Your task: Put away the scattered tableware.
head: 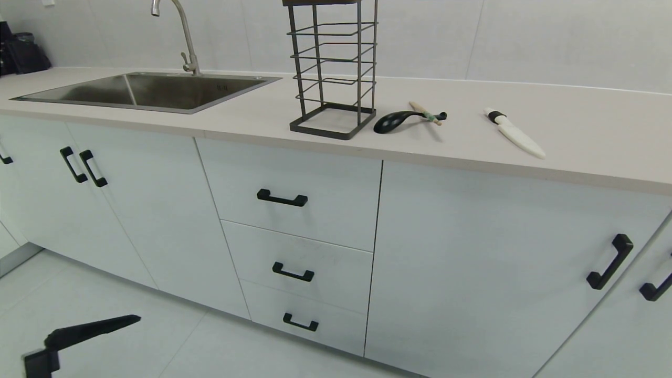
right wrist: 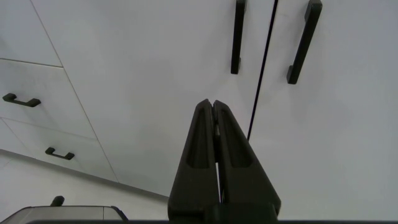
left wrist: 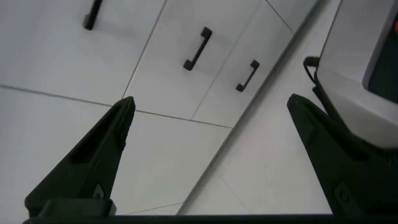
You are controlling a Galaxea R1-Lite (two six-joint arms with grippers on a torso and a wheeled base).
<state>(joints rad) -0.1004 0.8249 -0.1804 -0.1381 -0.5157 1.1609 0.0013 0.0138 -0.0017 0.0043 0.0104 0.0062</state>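
Note:
On the pale countertop (head: 577, 115) lie a black spoon (head: 391, 122), a wooden-handled utensil (head: 426, 113) crossing the spoon's handle, and a white knife (head: 517, 135) with a black band further right. A tall dark wire rack (head: 336, 68) stands just left of the spoon. My left gripper (left wrist: 208, 102) hangs low over the floor, open and holding nothing; one of its fingers (head: 89, 328) shows at the lower left, far below the counter. My right gripper (right wrist: 213, 104) is shut with nothing in it and faces the white cabinet doors (right wrist: 155, 74).
A steel sink (head: 152, 90) with a faucet (head: 184, 31) sits at the counter's left. Below the rack is a stack of three drawers with black handles (head: 282, 198). Cabinet doors flank them. The tiled floor (head: 131, 341) lies in front.

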